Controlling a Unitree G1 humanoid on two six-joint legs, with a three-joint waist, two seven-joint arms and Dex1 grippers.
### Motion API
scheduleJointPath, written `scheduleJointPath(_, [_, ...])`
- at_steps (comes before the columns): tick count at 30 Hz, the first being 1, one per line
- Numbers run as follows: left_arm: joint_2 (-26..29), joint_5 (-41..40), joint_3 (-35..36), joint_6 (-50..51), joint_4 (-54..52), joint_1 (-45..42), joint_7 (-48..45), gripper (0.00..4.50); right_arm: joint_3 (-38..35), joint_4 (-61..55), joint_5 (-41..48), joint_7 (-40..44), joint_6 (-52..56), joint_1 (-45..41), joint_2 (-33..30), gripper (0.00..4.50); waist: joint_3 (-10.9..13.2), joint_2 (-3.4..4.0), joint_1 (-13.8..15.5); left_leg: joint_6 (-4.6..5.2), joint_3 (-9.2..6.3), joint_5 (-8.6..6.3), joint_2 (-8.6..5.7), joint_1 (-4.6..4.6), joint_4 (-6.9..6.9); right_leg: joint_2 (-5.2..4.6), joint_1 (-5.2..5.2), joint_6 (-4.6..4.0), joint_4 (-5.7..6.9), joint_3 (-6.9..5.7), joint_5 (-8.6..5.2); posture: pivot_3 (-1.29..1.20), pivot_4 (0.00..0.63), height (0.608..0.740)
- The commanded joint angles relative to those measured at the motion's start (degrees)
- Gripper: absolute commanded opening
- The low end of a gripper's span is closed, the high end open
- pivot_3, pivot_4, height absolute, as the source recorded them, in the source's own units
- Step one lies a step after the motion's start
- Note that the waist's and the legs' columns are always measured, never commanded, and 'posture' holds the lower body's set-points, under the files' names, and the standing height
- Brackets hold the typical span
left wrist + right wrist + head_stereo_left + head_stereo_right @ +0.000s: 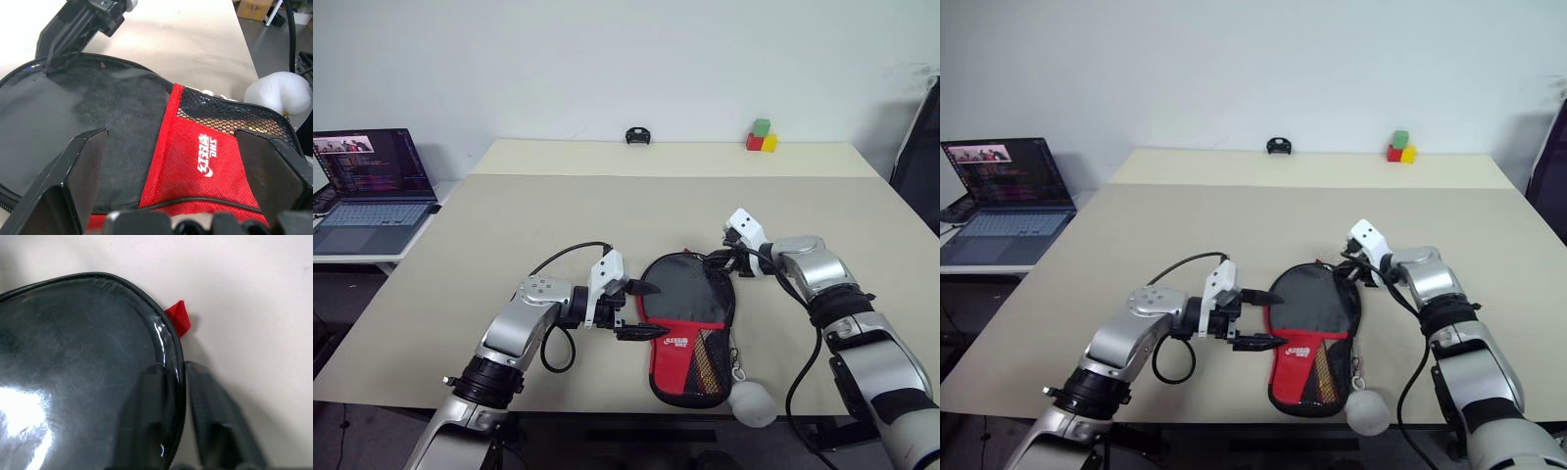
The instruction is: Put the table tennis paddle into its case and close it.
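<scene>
A: Head views first. What's on the tabletop (558,211)?

B: The case (687,323) lies flat near the front edge, its round black end pointing away from the robot and its red end with the mesh pocket pointing toward it. A white fluffy ball (752,402) hangs at the tabletop's edge beside the red end. The paddle itself can't be made out, so I can't tell where it is.

A: And the arms?

B: The left claw (641,311) sits at the case's left edge, its two black fingers spread wide, one above the other. The right claw (722,262) is at the far right rim of the black end; from here I cannot tell how its fingers stand.

A: Anything else around?

B: An open laptop (370,191) on a side table to the left, coloured blocks (761,136) and a small black object (638,135) at the far edge.

A: Left wrist view?

B: Both fingers (73,181) stand far apart over the case, with the red panel, white logo and mesh between them. The ball (279,94) shows beyond the mesh, and the other claw touches the black end's rim.

A: Right wrist view?

B: The glossy black end (73,382) and a small red tab (178,317) at its rim. The two fingers (210,416) straddle the rim with a narrow gap; whether they pinch it, I cannot tell.
</scene>
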Motion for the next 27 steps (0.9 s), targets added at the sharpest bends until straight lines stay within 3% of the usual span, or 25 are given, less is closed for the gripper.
scheduleJointPath(1, [-0.20, -0.55, -0.20, -1.22, -0.68, -0.48, 0.10, 4.50, -2.47, 0.49, 0.38, -2.17, -0.35, -0.94, 0.53, 2.34, 0.00, 0.00, 0.01, 0.00, 0.00, 0.00, 0.00, 0.00, 0.00, 0.00, 0.00, 0.00, 0.00, 0.00, 0.00, 0.00, 0.150, 0.740])
scheduleJointPath(2, [-0.23, -0.54, -0.23, -1.26, -0.54, -0.54, 0.04, 4.50, -4.74, 0.49, 2.42, -3.00, 0.86, -1.78, 1.12, 2.63, 0.00, 0.00, 0.01, 0.00, 0.00, 0.00, 0.00, 0.00, 0.00, 0.00, 0.00, 0.00, 0.00, 0.00, 0.00, 0.00, 0.150, 0.740])
scheduleJointPath(7, [-1.11, 0.42, -0.53, -2.77, 2.18, -1.91, 0.42, 4.50, -14.37, -5.10, 10.23, -6.63, 7.19, -3.79, 1.43, 2.63, 0.06, 0.09, 0.08, 0.00, 0.01, 0.00, 0.00, -0.01, 0.00, 0.00, -0.01, 0.00, 0.01, 0.02, 0.00, 0.00, 0.150, 0.740])
scheduleJointPath(12, [-3.71, 3.20, -1.85, -7.67, 8.23, -5.21, 1.63, 4.50, -17.05, -18.76, 14.34, -7.02, 16.11, 1.10, -1.20, 2.63, 0.06, 0.10, 0.48, 0.01, -0.03, -0.01, -0.01, -0.06, -0.01, -0.02, -0.01, 0.00, -0.04, -0.05, 0.00, 0.00, 0.150, 0.740])
scheduleJointPath(18, [-12.57, 9.48, -4.54, -20.46, 31.55, -18.17, 3.27, 4.50, -22.33, -53.99, 23.98, -5.50, 33.92, 22.05, -12.51, 2.63, 0.08, 0.10, 2.52, 0.12, -0.17, -0.07, -0.09, -0.27, 0.07, -0.06, -0.01, 0.01, -0.13, -0.34, 0.00, 0.00, 0.150, 0.740])
scheduleJointPath(27, [-19.19, 13.65, -5.27, -30.40, 49.24, -24.24, -0.15, 4.50, -37.74, -77.02, 38.05, -9.44, 48.29, 37.04, -17.65, 2.63, 0.14, 0.05, 1.40, 0.29, -0.12, -0.15, 0.02, -0.11, 0.01, 0.05, 0.07, 0.01, -0.03, -0.44, -0.01, 0.00, 0.150, 0.740])
